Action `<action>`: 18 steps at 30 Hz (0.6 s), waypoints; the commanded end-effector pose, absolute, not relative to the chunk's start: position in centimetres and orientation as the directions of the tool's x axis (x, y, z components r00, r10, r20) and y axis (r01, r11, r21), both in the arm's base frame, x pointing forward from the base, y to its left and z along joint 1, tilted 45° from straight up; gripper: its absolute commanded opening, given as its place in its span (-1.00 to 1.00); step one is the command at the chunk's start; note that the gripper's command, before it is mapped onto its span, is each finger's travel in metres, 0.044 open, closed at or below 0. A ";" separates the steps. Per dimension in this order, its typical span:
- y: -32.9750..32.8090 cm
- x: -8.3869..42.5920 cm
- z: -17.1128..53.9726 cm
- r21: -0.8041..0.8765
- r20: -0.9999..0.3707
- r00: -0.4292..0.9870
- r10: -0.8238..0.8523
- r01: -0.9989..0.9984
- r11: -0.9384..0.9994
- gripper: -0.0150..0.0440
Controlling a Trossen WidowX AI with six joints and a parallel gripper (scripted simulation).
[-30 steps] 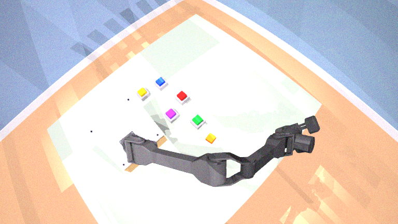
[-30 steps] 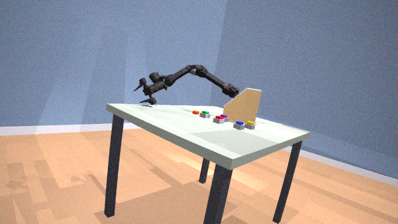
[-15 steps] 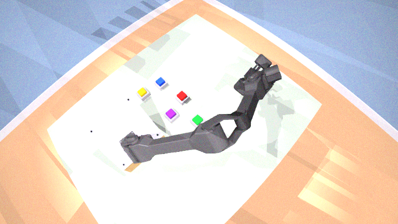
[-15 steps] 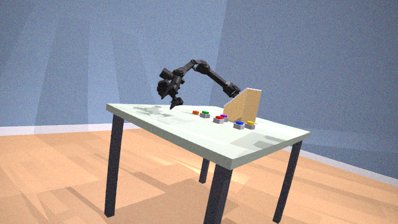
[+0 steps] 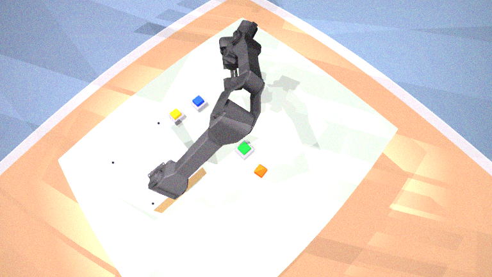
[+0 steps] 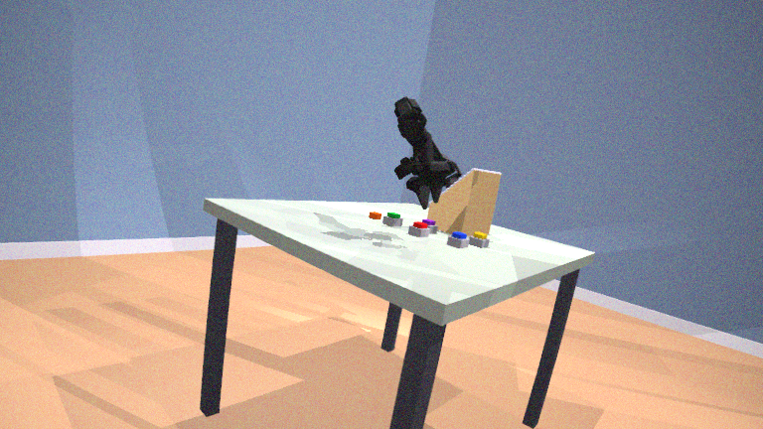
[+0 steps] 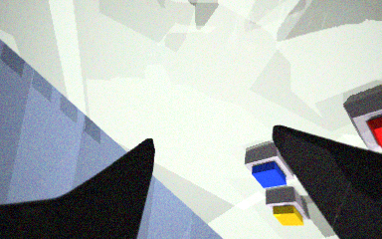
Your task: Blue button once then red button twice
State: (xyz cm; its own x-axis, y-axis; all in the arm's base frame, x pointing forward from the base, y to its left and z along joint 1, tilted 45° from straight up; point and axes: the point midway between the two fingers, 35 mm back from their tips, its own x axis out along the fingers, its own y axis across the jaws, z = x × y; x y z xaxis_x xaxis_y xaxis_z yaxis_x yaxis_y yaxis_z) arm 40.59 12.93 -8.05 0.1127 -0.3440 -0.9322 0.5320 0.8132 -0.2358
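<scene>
Blue button: the square blue push-button on its grey base [image 7: 269,174] sits on the pale green-white table [image 6: 337,266], just beside the square yellow button [image 7: 287,215].
Red button: the square red push-button on a grey base [image 6: 420,225] stands near the blue one, just in front of the small purple button [image 6: 429,221]; the top view hides both under the arm.
Hand: the dark two-fingered hand [image 7: 214,144] hangs above the table with its fingers spread wide and nothing between them, its right finger [image 7: 323,169] just beside the blue button in the wrist view.
Progress: probably none of the three presses is done, as no button looks sunk; the blue press comes first, then two on red.
Bystanders: the green button [image 5: 244,148] and the small orange block [image 5: 260,170] lie apart and need avoiding.
</scene>
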 end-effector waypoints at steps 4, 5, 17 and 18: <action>16.4 29.5 -10.5 -0.615 -0.784 0.020 -0.621 0.117 0.780 0.86; 16.5 28.5 -10.5 -0.647 -0.760 0.026 -0.650 0.066 0.759 0.86; 12.5 27.1 -14.9 -0.695 -0.718 0.043 -0.694 -0.016 0.718 0.33; 12.5 27.1 -14.9 -0.695 -0.718 0.043 -0.694 -0.016 0.718 0.24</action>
State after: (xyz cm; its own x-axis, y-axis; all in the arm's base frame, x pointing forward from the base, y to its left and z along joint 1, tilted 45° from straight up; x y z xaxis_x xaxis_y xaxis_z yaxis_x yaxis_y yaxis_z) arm 27.73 14.07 -13.57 0.0576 -0.6792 -0.7317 0.0028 0.7331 -0.6802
